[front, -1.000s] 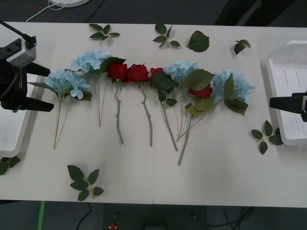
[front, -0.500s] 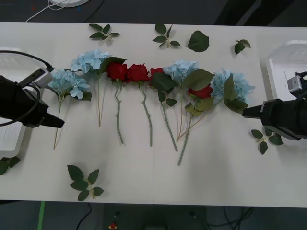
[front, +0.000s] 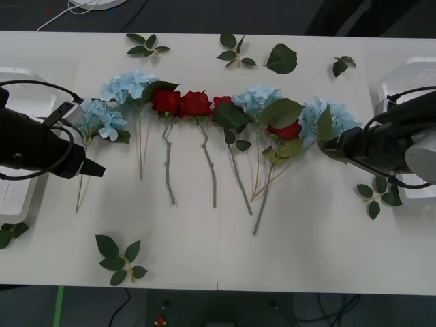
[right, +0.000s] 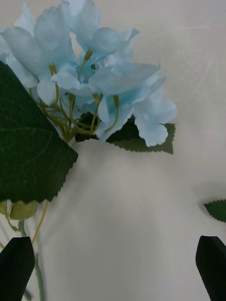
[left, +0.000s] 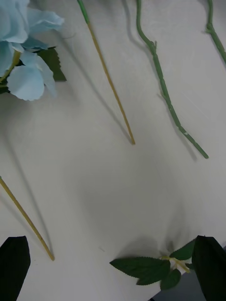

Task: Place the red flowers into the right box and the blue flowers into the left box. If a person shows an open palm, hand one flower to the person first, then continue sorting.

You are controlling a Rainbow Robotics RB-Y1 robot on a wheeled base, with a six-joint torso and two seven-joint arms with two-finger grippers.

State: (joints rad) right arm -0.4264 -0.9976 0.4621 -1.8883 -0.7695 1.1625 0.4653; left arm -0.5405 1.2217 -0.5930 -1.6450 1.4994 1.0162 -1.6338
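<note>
Several red flowers (front: 196, 103) and several blue flowers (front: 129, 85) lie in a row across the white table, stems pointing to the front edge. My left gripper (front: 92, 168) (left: 113, 256) hovers open by the stem (left: 26, 218) of the leftmost blue flower (front: 97, 117) (left: 26, 80), holding nothing. Beside the rightmost blue flower (front: 332, 121) (right: 101, 77), my right gripper (front: 338, 146) (right: 113, 258) is open and empty. The left box (front: 15, 197) sits at the table's left end, partly under my left arm. The right box (front: 411, 76) is at the right end.
Loose green leaf sprigs lie at the front left (front: 121, 257), at the back (front: 236, 51) (front: 281, 59) (front: 148, 45) and beside the right box (front: 378, 192). No sprig is close to my left fingers. The table's front edge runs below the stems.
Both arms have swung in from over the boxes toward the flower row: the left gripper to the leftmost blue flower's stem, the right gripper to the rightmost blue flower.
</note>
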